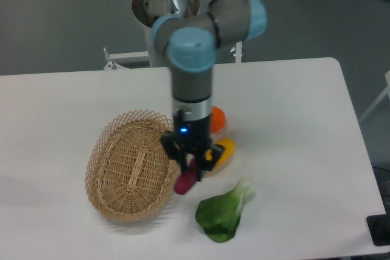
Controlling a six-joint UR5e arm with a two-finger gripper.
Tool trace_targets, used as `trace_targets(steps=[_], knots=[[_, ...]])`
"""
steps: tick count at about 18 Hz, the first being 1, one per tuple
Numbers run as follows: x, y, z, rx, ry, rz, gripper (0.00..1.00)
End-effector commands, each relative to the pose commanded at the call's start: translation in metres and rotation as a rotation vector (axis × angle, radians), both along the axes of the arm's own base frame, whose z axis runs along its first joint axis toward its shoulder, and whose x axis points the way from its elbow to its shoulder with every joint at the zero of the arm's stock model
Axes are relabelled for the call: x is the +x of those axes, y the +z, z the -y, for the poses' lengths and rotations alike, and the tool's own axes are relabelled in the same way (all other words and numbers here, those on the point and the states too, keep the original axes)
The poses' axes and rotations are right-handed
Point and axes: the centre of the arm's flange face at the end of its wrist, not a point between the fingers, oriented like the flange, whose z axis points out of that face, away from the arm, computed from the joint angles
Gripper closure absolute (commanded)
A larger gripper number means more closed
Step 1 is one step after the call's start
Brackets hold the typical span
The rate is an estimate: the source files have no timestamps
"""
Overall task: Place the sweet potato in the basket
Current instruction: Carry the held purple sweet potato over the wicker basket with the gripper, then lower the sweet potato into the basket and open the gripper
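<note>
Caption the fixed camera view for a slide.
End effector carries the sweet potato at the basket's right rim.

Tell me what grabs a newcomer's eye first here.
The gripper at centre, blue light lit, is shut on the magenta sweet potato, just off the wicker basket's right rim. A leafy green vegetable lies at front right; an orange fruit and yellow squash sit behind the gripper.

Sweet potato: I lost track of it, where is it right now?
The sweet potato hangs clamped in the gripper fingers at the right rim of the basket, just left of the yellow vegetable and above-left of the leafy green.
</note>
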Motion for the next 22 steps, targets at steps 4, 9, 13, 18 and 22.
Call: trace_targets(steps=[4, 9, 13, 18, 22], knots=[[0.037, -0.022, -0.006, -0.072, -0.062, -0.022, 0.56], [0.061, -0.040, -0.006, -0.128, -0.119, -0.042, 0.56], [0.072, -0.054, -0.012, -0.152, -0.135, -0.035, 0.56], [0.079, -0.057, -0.017, -0.154, -0.148, -0.037, 0.55], [0.075, -0.046, -0.025, -0.135, -0.148, -0.052, 0.13]])
